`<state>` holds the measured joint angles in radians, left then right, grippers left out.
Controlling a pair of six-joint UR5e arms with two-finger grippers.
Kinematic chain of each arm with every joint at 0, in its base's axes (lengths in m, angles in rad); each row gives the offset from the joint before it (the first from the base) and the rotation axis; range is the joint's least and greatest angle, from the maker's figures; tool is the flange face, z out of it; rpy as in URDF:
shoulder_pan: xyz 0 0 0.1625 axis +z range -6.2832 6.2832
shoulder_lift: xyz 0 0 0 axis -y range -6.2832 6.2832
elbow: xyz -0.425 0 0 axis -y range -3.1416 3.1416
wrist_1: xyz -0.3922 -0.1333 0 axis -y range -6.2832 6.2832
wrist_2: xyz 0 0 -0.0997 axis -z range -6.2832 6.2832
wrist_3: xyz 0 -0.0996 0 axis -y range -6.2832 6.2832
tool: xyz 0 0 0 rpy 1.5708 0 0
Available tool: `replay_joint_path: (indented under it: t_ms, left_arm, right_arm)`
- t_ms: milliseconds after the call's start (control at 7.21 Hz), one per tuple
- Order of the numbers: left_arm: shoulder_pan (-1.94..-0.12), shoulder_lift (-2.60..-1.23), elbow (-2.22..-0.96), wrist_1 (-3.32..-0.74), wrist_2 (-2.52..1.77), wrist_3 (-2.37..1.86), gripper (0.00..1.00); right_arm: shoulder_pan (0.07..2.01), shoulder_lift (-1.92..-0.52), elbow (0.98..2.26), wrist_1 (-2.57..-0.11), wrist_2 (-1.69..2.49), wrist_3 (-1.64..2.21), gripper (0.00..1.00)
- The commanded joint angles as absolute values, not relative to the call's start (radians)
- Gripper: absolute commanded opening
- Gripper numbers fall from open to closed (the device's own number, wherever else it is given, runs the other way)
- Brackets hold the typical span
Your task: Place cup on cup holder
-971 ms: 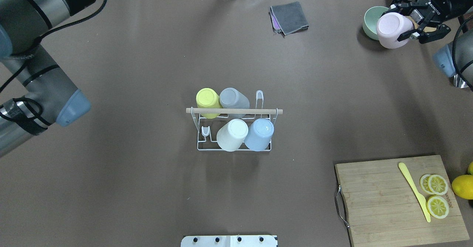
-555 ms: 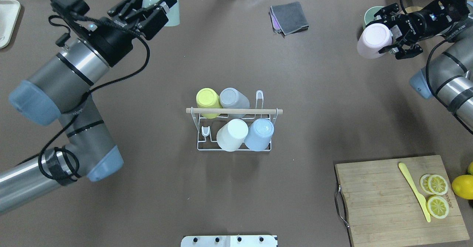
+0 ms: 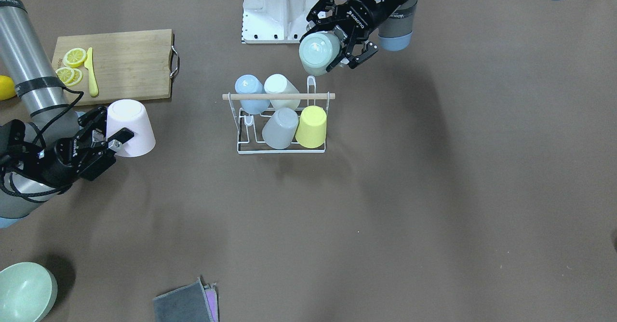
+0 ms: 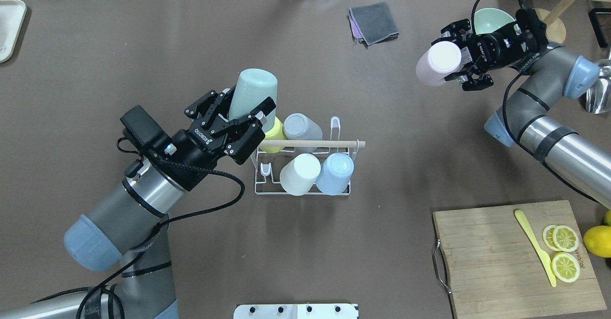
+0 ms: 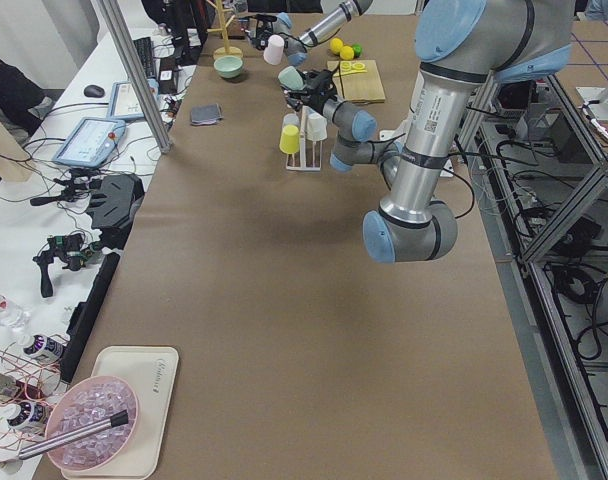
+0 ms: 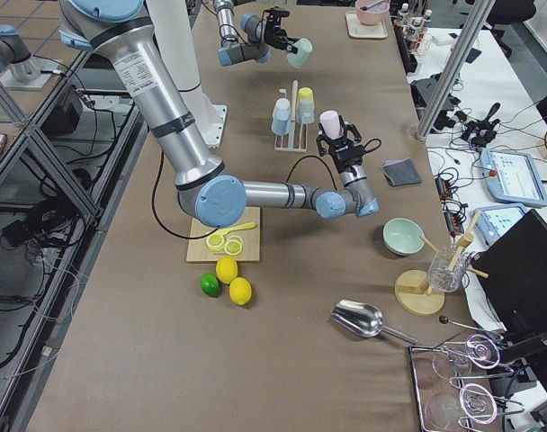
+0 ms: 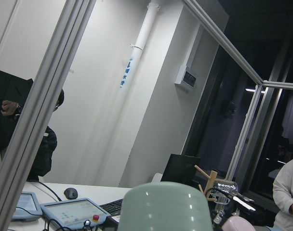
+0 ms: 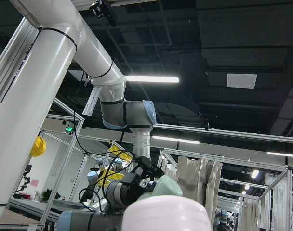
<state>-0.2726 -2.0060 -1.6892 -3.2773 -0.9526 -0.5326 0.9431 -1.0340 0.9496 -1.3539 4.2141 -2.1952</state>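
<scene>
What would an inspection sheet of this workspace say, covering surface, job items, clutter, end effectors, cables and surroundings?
Surface: table under a plain brown cover.
Job's things: cup holder carries inverted yellow cup, grey cup, white cup, blue cup; two prongs free.
Clutter: cutting board with lemon slices and yellow knife, whole lemon, folded cloth, green bowl.
End effectors: left end effector shut on mint cup close to holder; right end effector shut on pink cup, far off.
Cables: black cable loops off left wrist.
Surroundings: operator benches with tablets across from the robot.

White wire cup holder [image 4: 329, 143] mid-table w/ 4 inverted cups [image 4: 300, 173]; mint cup [image 4: 253, 92], pink cup [image 4: 438, 63] airborne.
</scene>
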Motion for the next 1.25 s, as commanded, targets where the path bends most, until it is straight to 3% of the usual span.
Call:
replay_joint_path:
  t_ms: [0, 1109]
  left_arm:
    - [-0.215, -1.976, -1.652, -3.315, -0.899, -0.515, 0.00]
    - [-0.169, -2.011, -1.534, -3.332, -0.859, -0.517, 0.00]
  right_arm:
    - [0.885, -0.985, 0.907, -1.353, 4.267, -2.232, 0.31]
    - [0.732, -0.917, 0.920, -1.368, 4.369, -2.280, 0.31]
